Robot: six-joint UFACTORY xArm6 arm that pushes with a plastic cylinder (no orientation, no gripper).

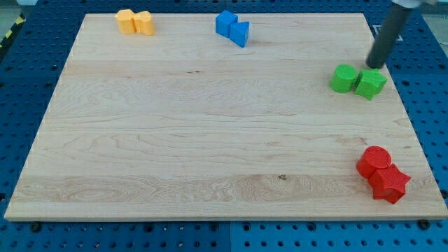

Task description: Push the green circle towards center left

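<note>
The green circle point(343, 78) sits near the board's point(210, 140) right edge, touching a green star-like block point(370, 83) on its right. The rod's tip point(375, 67) rests just above the pair, nearest the star. The rod carries no jaws to report.

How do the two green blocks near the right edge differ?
The green circle block is round-topped; the green star-like block has pointed corners. The circle lies toward the view's left, the star toward the right. My tip is just above the star, farther from the circle. Both share colour, touch, and look similar in size.
</note>
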